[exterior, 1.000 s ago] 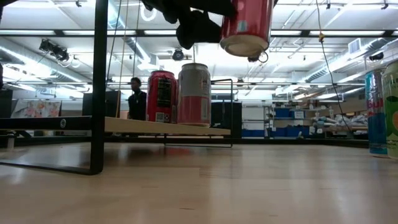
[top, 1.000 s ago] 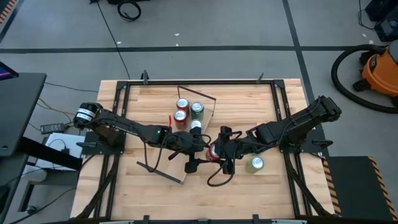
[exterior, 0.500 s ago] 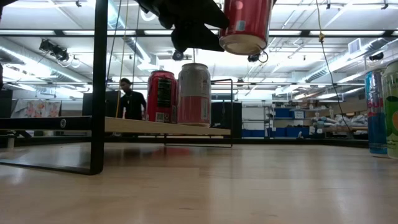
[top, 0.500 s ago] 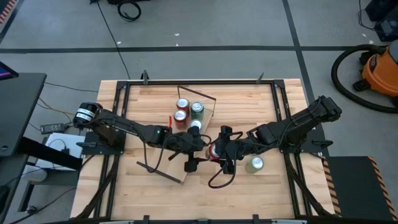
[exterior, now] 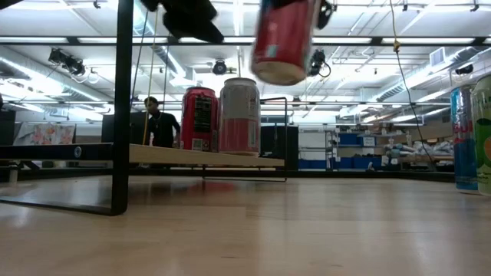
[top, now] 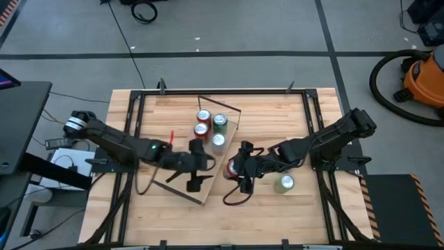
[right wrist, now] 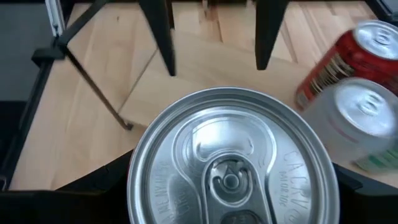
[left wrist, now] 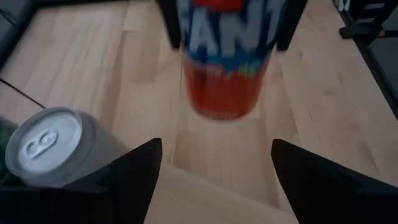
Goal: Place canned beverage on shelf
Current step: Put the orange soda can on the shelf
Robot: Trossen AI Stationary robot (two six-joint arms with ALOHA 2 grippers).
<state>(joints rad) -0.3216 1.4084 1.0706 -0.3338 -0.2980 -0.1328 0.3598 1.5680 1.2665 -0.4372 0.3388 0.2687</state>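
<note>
My right gripper [top: 234,169] holds a can [exterior: 283,42] above the shelf [top: 208,156]; my left gripper [top: 201,154] hangs beside it, four cans [top: 210,127] behind.

orange shop vac [top: 422,75] sits on the floor; black cable [top: 143,11] nearby; person [exterior: 154,124], I think standing, out back

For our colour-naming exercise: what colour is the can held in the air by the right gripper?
Red, the held can in the right gripper; the low view shows it best.

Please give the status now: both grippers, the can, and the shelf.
Right gripper shut on red can, held in the air at the shelf edge. Left gripper open, empty, over the shelf. Four cans already stand there.
</note>
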